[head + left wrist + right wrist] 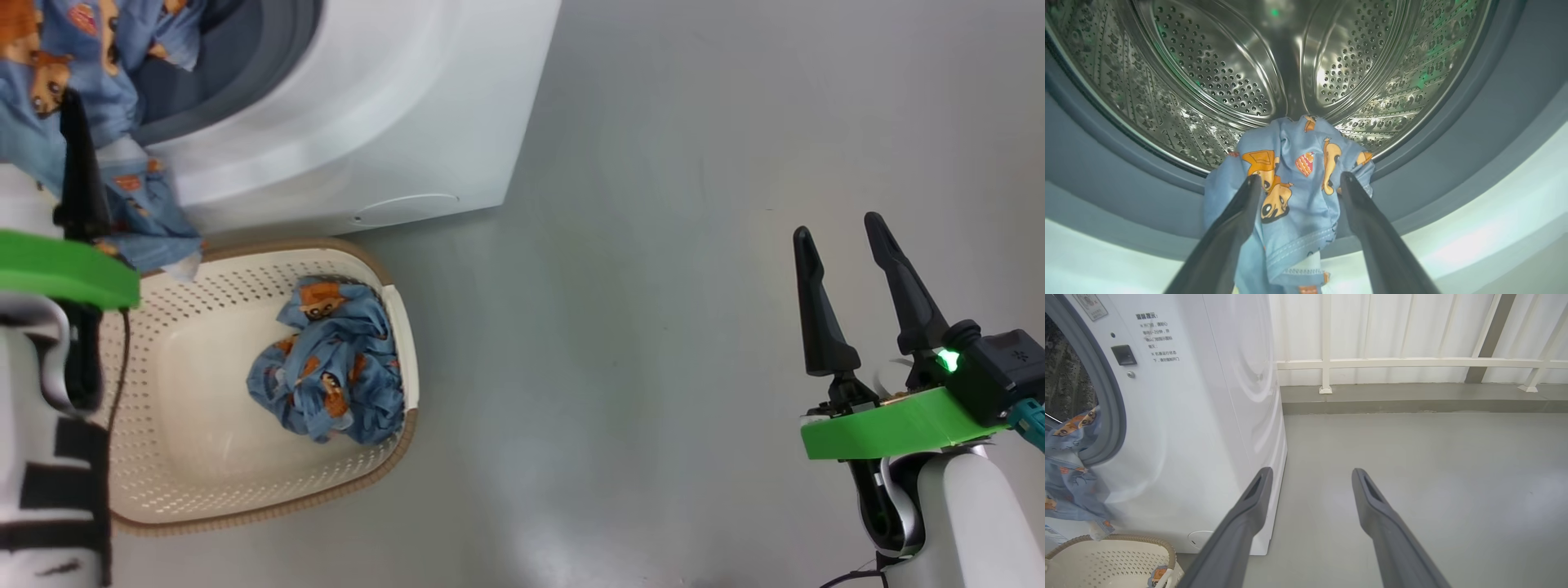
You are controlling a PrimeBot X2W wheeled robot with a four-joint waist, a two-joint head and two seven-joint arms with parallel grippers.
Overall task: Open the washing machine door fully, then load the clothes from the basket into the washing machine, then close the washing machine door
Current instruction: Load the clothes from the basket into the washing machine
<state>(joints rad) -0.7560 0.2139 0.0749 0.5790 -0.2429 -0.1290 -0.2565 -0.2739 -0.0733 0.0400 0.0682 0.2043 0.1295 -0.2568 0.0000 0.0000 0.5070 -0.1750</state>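
Smooth grey floor [653, 367] lies under the right gripper [838, 224], whose two tapered dark fingers are spread wide and empty, pointing forward. Close by, the cream perforated basket [245, 514] with its brown rim cradles one crumpled blue garment [331, 371]. Beyond it, the left gripper [1300, 177] reaches to the mouth of the white washing machine [367, 122]. It is released, fingers parted either side of a second printed garment [1294, 220] draped over the grey rubber gasket [1106, 192], before the dimpled steel drum [1216, 73].

Dark two-fingered pincer [838, 224], green wrist collar [898, 429], white forearm [976, 523]
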